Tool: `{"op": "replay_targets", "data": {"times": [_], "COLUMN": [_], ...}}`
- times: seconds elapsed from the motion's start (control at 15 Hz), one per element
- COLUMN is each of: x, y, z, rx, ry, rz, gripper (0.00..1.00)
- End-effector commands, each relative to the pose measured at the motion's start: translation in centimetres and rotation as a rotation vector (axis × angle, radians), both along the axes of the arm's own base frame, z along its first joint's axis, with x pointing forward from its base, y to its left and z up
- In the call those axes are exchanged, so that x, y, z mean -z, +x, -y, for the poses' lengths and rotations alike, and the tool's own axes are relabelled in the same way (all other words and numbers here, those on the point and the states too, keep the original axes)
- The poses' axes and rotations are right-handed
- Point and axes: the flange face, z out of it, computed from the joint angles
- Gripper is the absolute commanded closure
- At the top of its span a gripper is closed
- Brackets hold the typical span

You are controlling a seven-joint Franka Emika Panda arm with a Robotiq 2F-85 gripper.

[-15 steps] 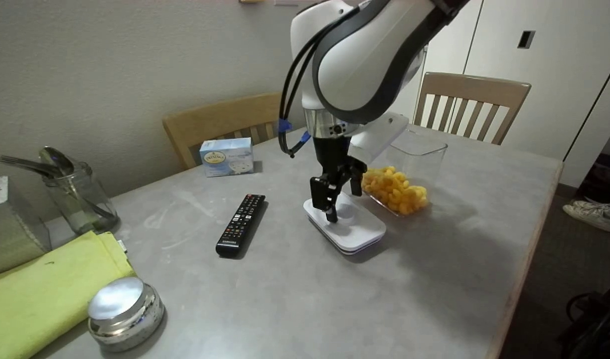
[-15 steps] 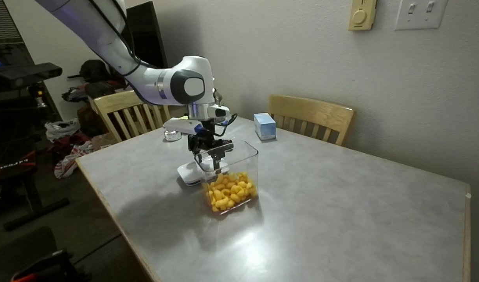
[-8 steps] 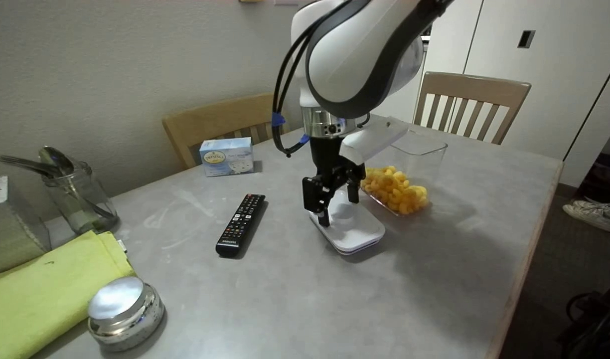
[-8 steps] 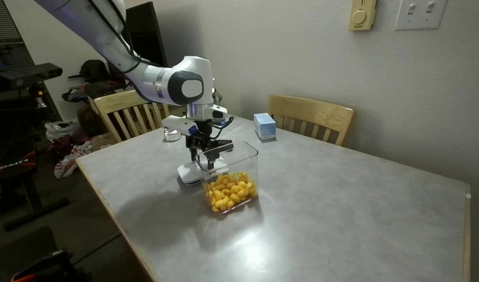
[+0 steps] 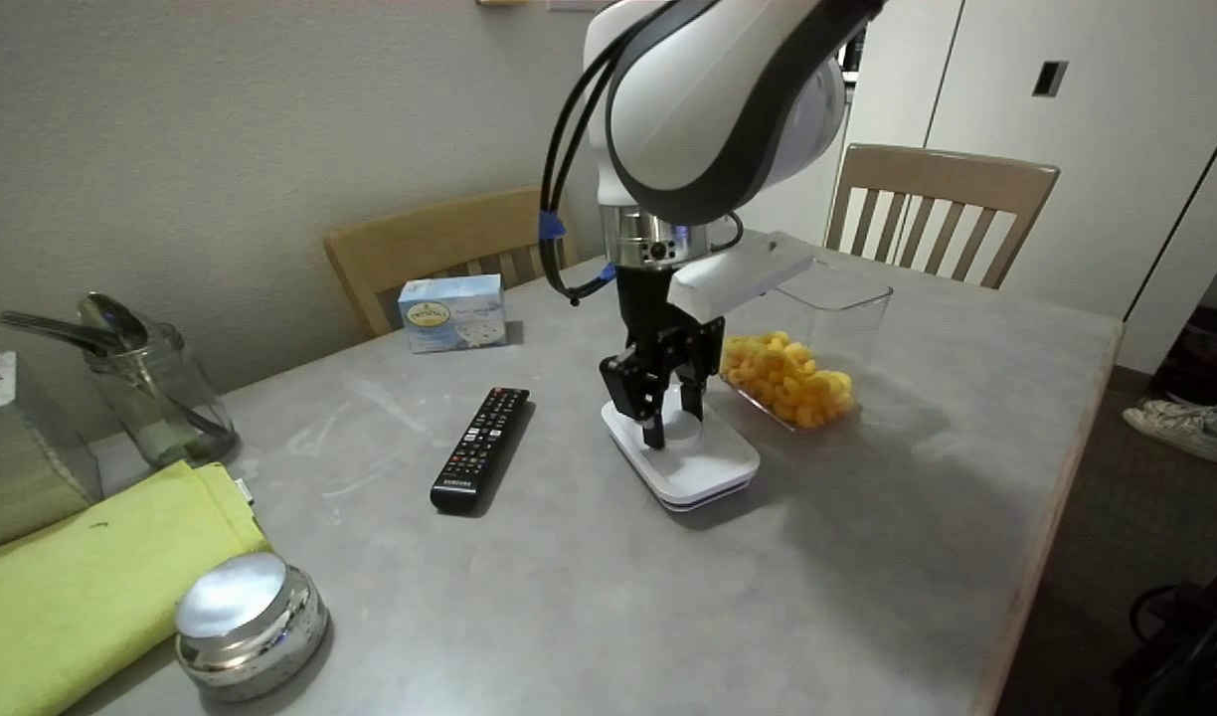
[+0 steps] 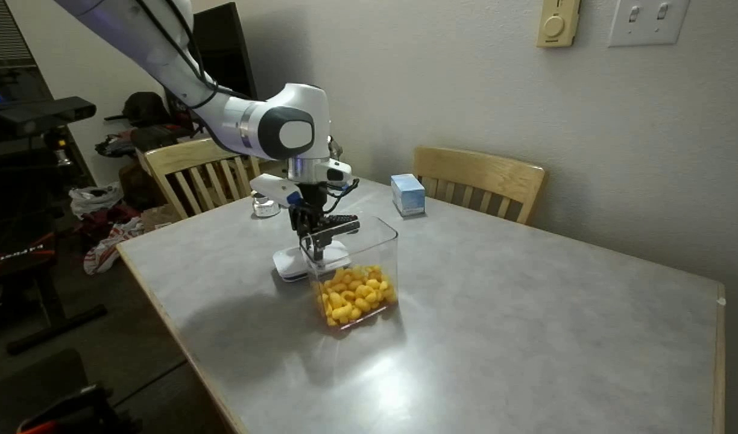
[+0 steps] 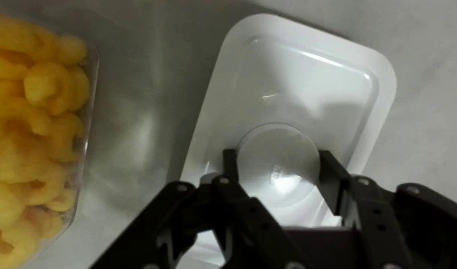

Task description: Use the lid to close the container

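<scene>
Lid, white, rounded-rectangular: right of centre in the wrist view, lying level on the tabletop. End effector: clasped about the lid's round raised knob, a finger against either side. Handling, by our judgement: light, stiff plastic, smooth enough to slip or swivel; we would take it by the knob, squarely across the middle, and carry it level. Container, clear, uncovered, yellow food pieces within: left edge of the wrist view, centre of the frame in an exterior view.
</scene>
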Motion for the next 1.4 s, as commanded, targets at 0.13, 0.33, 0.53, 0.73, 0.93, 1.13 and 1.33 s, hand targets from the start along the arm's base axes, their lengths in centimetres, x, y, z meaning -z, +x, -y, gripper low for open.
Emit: {"op": "replay_targets", "data": {"times": [0.13, 0.33, 0.53, 0.73, 0.93, 1.13, 1.33], "x": [0.1, -0.7, -1.8, -2.8, -3.9, -4.8, -5.9], "y": [-0.2, 0.0, 0.3, 0.5, 0.6, 0.8, 1.2], "z": [0.2, 0.5, 0.7, 1.4, 2.2, 3.1, 3.8], "rx": [0.011, -0.046, -0.151, -0.322, -0.488, -0.585, -0.603], "ry": [0.011, 0.011, 0.016, 0.013, 0.021, 0.019, 0.008], "rz": [-0.003, 0.013, 0.016, -0.002, -0.033, -0.063, -0.050], "gripper": [0.71, 0.71, 0.71, 0.71, 0.71, 0.71, 0.71]}}
